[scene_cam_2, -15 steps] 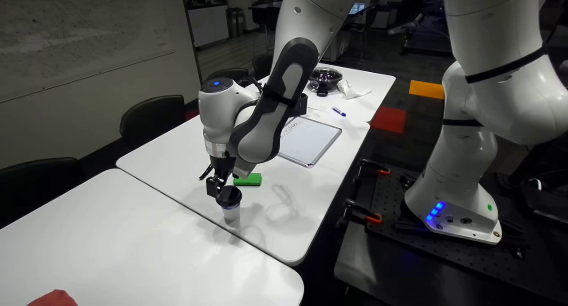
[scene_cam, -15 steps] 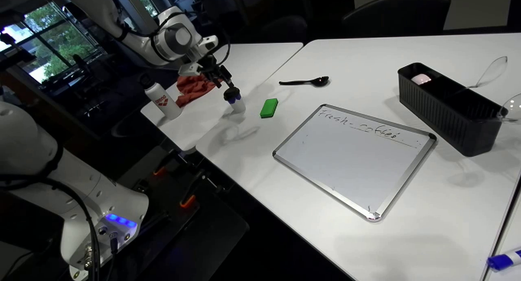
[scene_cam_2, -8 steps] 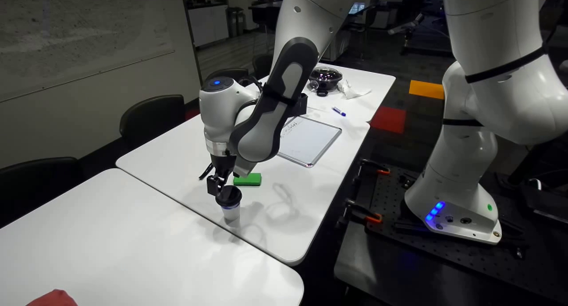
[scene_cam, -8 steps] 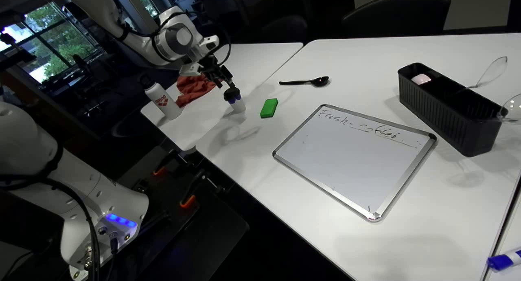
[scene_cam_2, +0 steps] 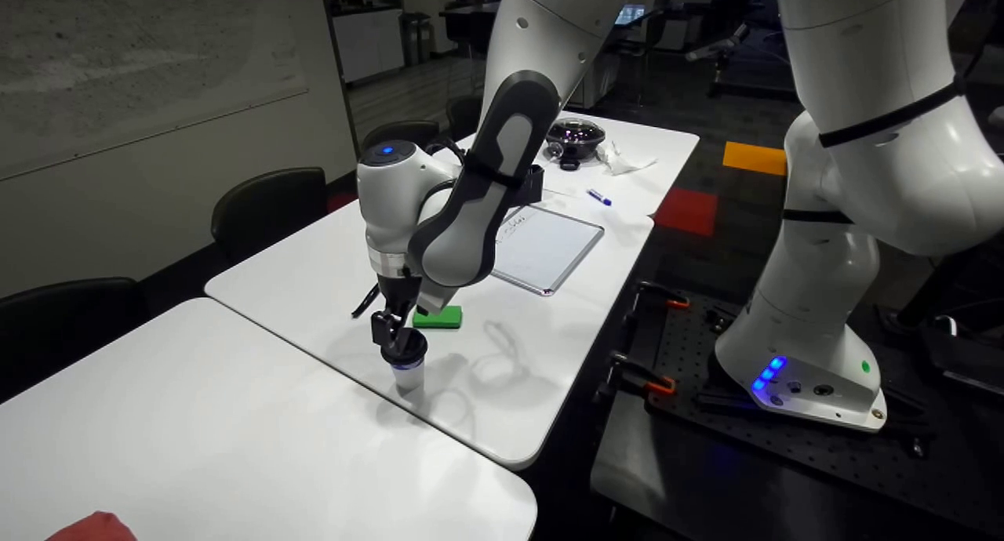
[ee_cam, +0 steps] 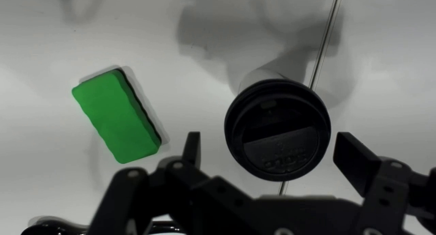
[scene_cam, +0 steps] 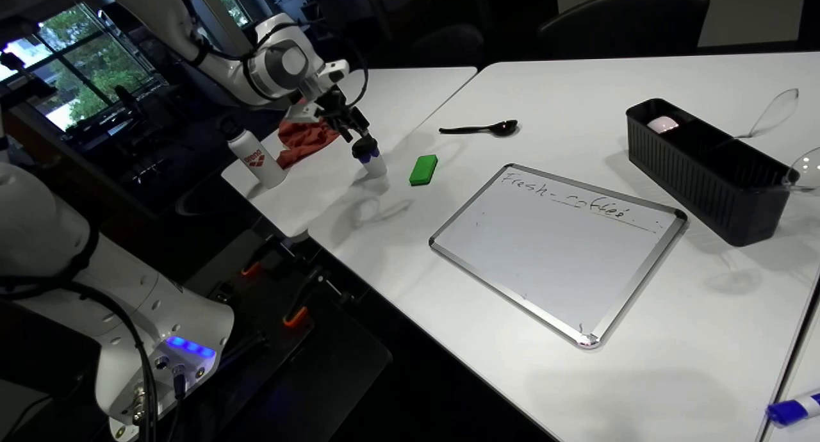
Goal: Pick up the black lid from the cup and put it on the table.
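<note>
The black lid (ee_cam: 277,150) sits on top of the small pale cup (ee_cam: 260,79), which stands upright on the white table (ee_cam: 190,102). In both exterior views the lid (scene_cam: 364,147) (scene_cam_2: 405,346) caps the cup (scene_cam: 375,167) (scene_cam_2: 409,375), with a blue-purple band just under it. My gripper (ee_cam: 269,137) is open, with one finger on each side of the lid in the wrist view and gaps on both sides. In both exterior views the gripper (scene_cam: 357,134) (scene_cam_2: 394,329) is right at the lid, from above and to one side. Most of the cup is hidden under the lid in the wrist view.
A green block (ee_cam: 117,117) lies beside the cup. A black spoon (scene_cam: 480,129), a whiteboard (scene_cam: 557,250), a black basket (scene_cam: 705,179), a white bottle (scene_cam: 256,159) and a red cloth (scene_cam: 304,144) are around. A seam between tables (ee_cam: 325,41) runs by the cup.
My gripper has moved slightly down and to the right in both exterior views, closer over the lid. The cup and lid have not moved.
</note>
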You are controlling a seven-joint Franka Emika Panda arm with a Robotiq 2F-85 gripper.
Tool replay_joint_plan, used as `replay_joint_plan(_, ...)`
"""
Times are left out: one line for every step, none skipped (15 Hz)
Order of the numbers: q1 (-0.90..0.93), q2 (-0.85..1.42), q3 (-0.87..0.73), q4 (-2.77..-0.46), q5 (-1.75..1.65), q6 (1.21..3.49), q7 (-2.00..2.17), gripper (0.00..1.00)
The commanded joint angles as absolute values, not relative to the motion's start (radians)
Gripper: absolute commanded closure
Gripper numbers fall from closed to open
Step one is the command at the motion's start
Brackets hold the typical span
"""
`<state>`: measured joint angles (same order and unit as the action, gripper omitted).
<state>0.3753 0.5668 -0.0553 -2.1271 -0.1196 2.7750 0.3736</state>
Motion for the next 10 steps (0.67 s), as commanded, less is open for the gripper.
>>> replay_joint_plan(0.357,0.576,-0.038,-2.127,-0.115,2.796,0.346,0.00)
replay_joint_plan(0.358,0.578,-0.038,-2.127,-0.116,2.798,0.346,0.00)
replay_joint_plan(0.358,0.580,-0.038,-2.127,-0.117,2.803,0.344,0.00)
replay_joint_plan(0.358,0.582,-0.038,-2.126,-0.117,2.804,0.343,0.00)
replay_joint_plan(0.361,0.585,-0.040,-2.125,-0.120,2.808,0.344,0.00)
replay_joint_plan(0.362,0.587,-0.042,-2.125,-0.122,2.813,0.343,0.00)
replay_joint_plan(0.364,0.589,-0.043,-2.124,-0.124,2.818,0.342,0.00)
replay_joint_plan(0.364,0.591,-0.044,-2.123,-0.124,2.821,0.338,0.00)
replay_joint_plan(0.361,0.594,-0.041,-2.122,-0.122,2.824,0.329,0.00)
replay_joint_plan(0.361,0.597,-0.042,-2.120,-0.121,2.827,0.327,0.00)
